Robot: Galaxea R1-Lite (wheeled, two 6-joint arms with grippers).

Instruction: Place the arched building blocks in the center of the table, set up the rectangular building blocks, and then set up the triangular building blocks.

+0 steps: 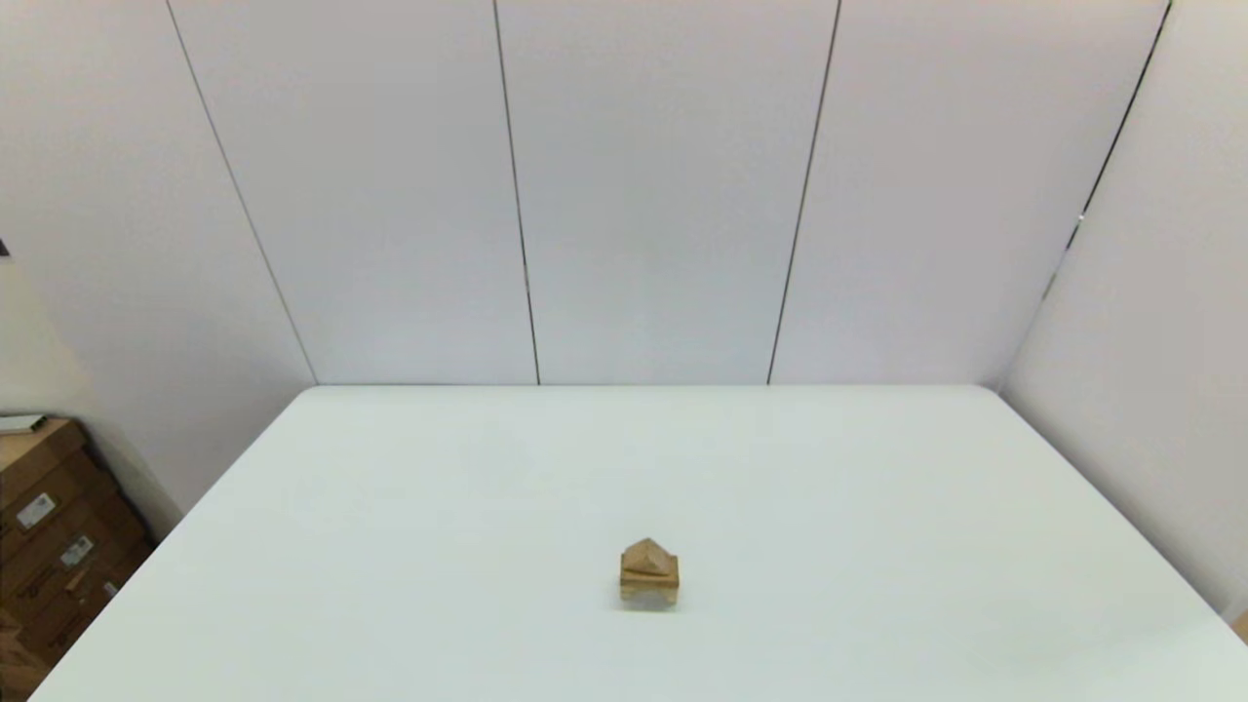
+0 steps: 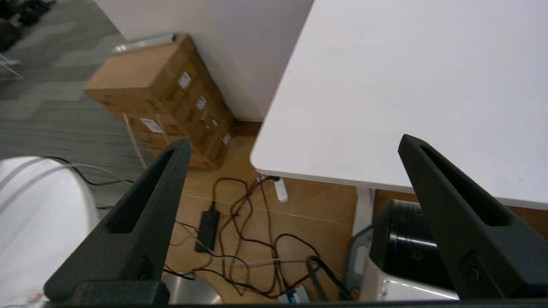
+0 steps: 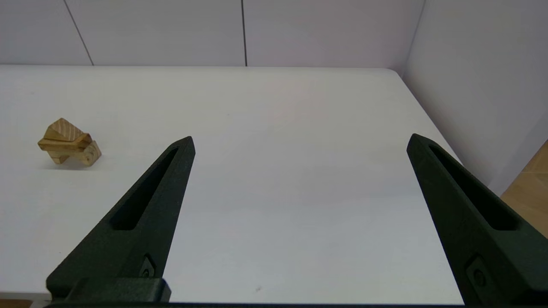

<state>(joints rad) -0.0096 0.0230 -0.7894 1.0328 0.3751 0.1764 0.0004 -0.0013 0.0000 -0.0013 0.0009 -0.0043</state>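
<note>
At worktop (image 1: 877,546) centre, triangular block (image 1: 648,557) tops rectangular block (image 1: 649,575) on arched block (image 1: 648,590); left gripper (image 2: 295,145) and right gripper (image 3: 299,143) gape empty, the left still moving; stacking appears finished, no further move needed.

Carton labels (image 2: 185,80) too small; nothing legible.

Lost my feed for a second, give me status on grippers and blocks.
Left gripper open, still moving, off the table's corner. Right gripper open, empty, above the table. Triangular block on rectangular block on arched block, stacked mid-table. Nothing in the way.
</note>
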